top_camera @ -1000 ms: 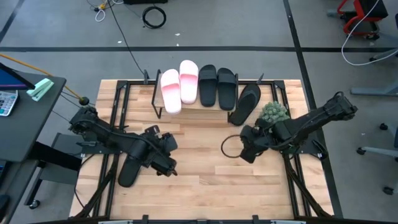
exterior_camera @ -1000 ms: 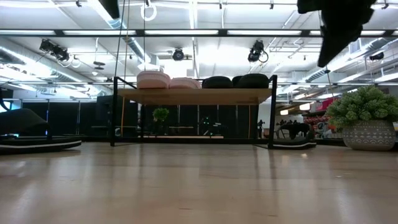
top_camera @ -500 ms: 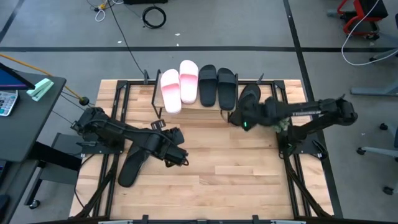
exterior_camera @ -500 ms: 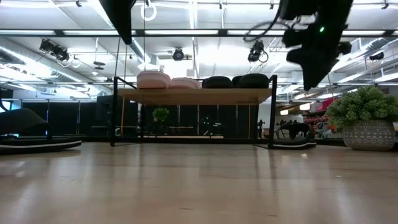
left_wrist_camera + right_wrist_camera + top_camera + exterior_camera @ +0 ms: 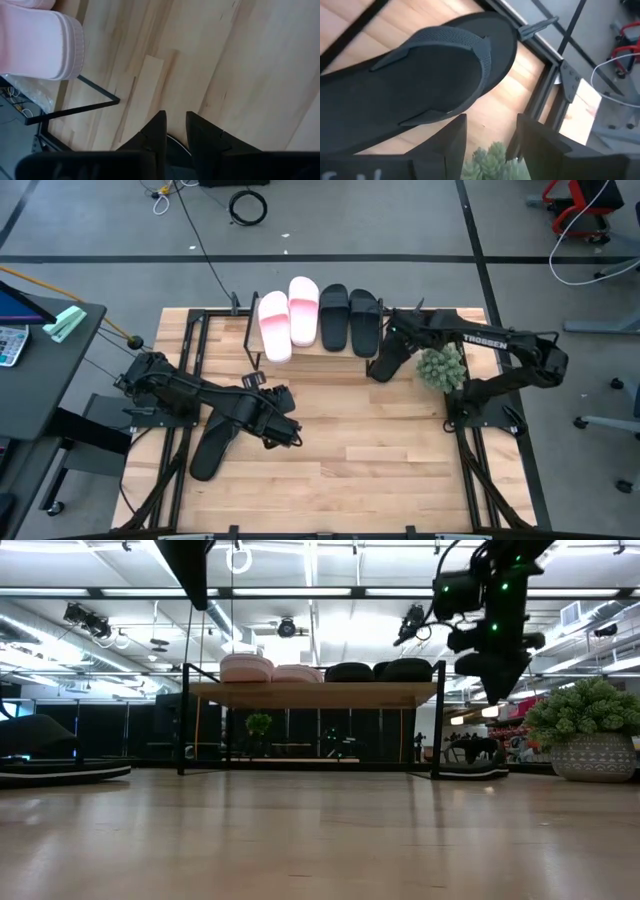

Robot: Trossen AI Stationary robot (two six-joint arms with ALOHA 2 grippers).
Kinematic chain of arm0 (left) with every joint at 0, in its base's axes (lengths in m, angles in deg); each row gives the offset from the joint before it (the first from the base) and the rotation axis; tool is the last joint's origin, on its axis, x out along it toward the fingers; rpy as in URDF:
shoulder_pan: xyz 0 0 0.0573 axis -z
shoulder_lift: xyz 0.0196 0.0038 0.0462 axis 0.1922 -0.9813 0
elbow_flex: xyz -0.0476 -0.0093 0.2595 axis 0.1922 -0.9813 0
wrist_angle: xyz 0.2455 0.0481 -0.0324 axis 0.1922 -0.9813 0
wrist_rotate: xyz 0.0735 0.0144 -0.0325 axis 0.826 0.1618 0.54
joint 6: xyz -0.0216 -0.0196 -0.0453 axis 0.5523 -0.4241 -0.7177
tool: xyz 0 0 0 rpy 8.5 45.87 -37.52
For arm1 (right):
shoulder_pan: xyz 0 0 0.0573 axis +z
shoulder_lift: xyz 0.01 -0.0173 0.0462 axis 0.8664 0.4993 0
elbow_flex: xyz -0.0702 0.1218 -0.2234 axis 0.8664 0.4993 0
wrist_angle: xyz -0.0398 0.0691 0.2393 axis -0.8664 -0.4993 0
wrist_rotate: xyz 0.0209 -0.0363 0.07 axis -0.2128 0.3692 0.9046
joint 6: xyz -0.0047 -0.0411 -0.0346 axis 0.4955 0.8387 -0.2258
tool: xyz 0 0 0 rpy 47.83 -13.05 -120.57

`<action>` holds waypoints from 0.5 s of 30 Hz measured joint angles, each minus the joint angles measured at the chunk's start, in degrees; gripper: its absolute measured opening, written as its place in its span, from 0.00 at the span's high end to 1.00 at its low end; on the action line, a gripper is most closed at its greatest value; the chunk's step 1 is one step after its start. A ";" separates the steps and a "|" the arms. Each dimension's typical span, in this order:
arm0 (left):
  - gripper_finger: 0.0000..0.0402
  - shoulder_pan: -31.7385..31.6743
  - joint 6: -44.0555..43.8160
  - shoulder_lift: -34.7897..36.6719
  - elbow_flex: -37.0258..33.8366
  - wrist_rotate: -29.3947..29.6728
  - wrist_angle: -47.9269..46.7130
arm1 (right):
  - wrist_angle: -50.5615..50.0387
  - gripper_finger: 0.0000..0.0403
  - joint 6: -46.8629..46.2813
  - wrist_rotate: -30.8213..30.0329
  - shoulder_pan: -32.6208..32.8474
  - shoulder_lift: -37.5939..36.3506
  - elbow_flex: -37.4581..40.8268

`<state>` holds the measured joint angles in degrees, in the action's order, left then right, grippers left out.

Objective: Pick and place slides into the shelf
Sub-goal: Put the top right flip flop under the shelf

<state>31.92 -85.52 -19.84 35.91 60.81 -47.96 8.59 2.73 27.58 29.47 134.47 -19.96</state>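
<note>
The shelf [image 5: 300,356] stands at the table's far middle and also shows in the low view [image 5: 310,695]. On its top lie two pink slides [image 5: 275,325] and two black slides [image 5: 348,318]. A third black slide [image 5: 385,360] lies on the table by the shelf's right end, and the right wrist view [image 5: 420,75] shows its strap and sole. My right gripper [image 5: 490,125] hangs open above it [image 5: 400,328], touching nothing. A fourth black slide [image 5: 212,448] lies at the table's left. My left gripper [image 5: 290,432] is to its right, above bare wood [image 5: 175,122], with a narrow gap between its fingers.
A small green potted plant [image 5: 440,366] stands on the table under my right arm, close to the black slide [image 5: 590,740]. The black metal frame of the table [image 5: 455,330] runs along its left and right sides. Bare wood [image 5: 360,450] lies in the near middle.
My right gripper has swung from the table's middle right, in front of the plant, toward the far edge. It now hangs over the black slide beside the shelf, its arm stretched above the plant. My left gripper has gone a little toward the table's right. No slide has moved.
</note>
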 joint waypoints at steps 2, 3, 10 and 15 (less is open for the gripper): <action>0.80 0.00 0.46 0.00 0.00 -0.01 -0.01 | 0.83 0.56 1.32 1.49 -1.55 1.68 0.00; 0.80 0.00 0.49 0.00 0.00 -0.01 -0.02 | 1.18 0.56 2.02 2.06 -2.14 2.72 0.00; 0.80 0.00 -0.35 0.00 0.00 -0.01 -0.02 | 4.80 0.56 6.50 2.49 -4.66 10.08 0.00; 0.82 0.00 -0.48 0.00 0.00 -0.01 -0.02 | 5.23 0.56 6.99 2.45 -7.11 13.20 0.00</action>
<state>31.92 -86.00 -19.84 35.91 60.80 -47.98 13.82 9.72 30.03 22.35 147.67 -19.96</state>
